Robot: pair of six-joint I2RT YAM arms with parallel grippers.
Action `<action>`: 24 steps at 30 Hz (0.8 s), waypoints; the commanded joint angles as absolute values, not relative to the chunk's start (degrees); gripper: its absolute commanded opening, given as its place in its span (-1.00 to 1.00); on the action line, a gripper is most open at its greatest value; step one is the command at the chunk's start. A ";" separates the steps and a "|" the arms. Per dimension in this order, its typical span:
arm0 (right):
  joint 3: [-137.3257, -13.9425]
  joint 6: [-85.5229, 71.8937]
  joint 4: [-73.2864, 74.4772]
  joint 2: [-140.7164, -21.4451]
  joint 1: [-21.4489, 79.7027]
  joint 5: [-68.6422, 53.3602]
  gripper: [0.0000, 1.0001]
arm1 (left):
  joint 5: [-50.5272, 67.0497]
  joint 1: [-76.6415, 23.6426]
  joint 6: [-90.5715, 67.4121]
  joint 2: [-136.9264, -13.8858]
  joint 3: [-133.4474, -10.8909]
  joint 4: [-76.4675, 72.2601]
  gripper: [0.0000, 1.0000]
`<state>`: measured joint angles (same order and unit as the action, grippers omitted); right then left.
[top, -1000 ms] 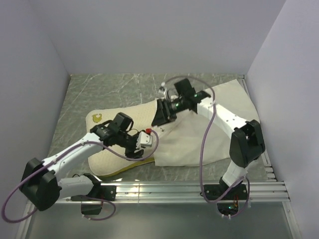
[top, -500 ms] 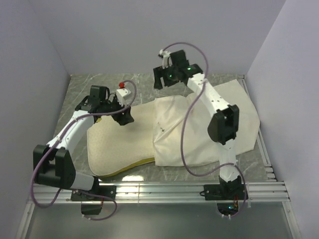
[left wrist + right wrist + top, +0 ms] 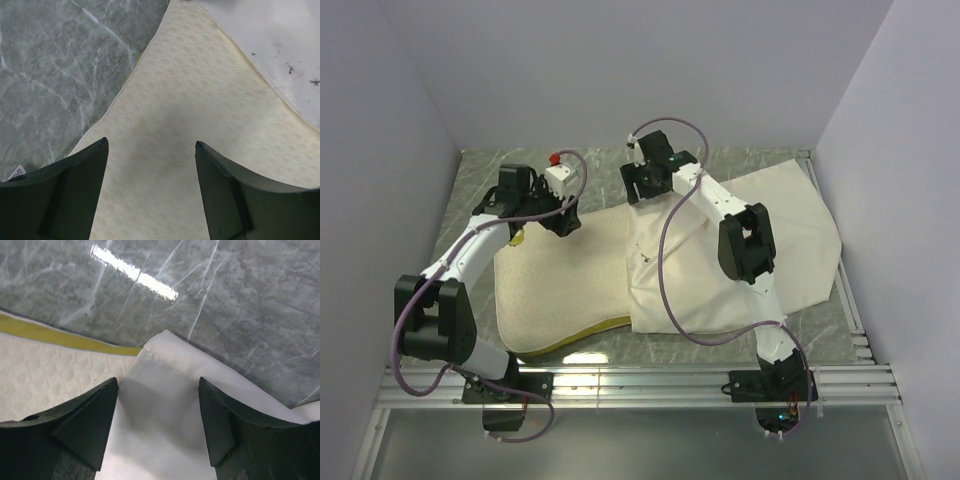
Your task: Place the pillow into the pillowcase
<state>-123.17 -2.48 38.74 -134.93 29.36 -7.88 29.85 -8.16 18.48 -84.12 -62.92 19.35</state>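
Observation:
The pillow [image 3: 560, 285] lies flat at left centre, quilted cream with a yellow-green band along its near edge. Its right end lies under or inside the pillowcase [image 3: 790, 235], which is spread flat to the right. My left gripper [image 3: 560, 222] is open and empty over the pillow's far edge. The left wrist view shows its fingers [image 3: 151, 145] above the quilted pillow [image 3: 190, 100], with the smooth pillowcase [image 3: 280, 50] beyond. My right gripper [image 3: 638, 190] is open and empty over the pillowcase's far left corner [image 3: 165, 395]. The pillow's yellow band [image 3: 60, 334] lies just to its left.
The grey marble tabletop [image 3: 580, 165] is walled in by white panels at the back and both sides. An aluminium rail [image 3: 650, 385] runs along the near edge. The right arm reaches across the pillowcase's middle.
Both arms have swung away from the pillow's near side and the pillowcase's mouth to the far side. The left gripper is now at the pillow's far edge, the right at the pillowcase's far corner.

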 commanded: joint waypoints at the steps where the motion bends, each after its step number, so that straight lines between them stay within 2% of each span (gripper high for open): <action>1: -123.40 -6.85 34.19 -134.91 29.18 -5.89 0.44 | 28.04 -8.17 17.84 -85.60 -64.60 16.61 0.50; 8: -128.32 -8.26 36.55 -138.51 29.62 -6.42 0.41 | 26.72 -8.09 18.28 -88.06 -66.44 16.43 0.51; 12: -125.60 -6.77 36.56 -138.78 29.97 -7.64 0.43 | 26.54 -7.56 18.28 -89.91 -67.76 17.31 0.53; 14: -125.24 -6.07 37.35 -139.74 30.15 -8.17 0.37 | 26.63 -7.47 19.24 -91.31 -68.29 17.58 0.55; 17: -125.68 -5.89 37.44 -140.88 30.15 -8.70 -0.28 | 29.07 -6.77 21.17 -94.65 -70.39 20.19 0.56; 18: -125.86 -6.32 37.35 -141.06 30.15 -9.75 -0.62 | 31.61 -6.25 22.83 -95.70 -71.18 21.69 0.56; 19: -125.77 -6.50 37.18 -140.80 30.15 -10.80 -0.74 | 37.91 -4.85 26.42 -97.54 -72.50 23.36 0.56; 21: -125.33 -7.03 36.04 -139.75 30.15 -13.86 -1.00 | 41.47 -4.13 31.53 -99.74 -74.08 29.66 0.58; 24: -123.67 -8.08 33.93 -137.29 30.67 -16.60 -1.00 | 43.94 -3.69 40.85 -104.93 -76.99 36.18 0.56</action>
<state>-125.21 -6.63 35.55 -140.07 29.63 -11.35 36.58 -4.27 29.82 -102.00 -73.80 26.55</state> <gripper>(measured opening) 0.011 0.786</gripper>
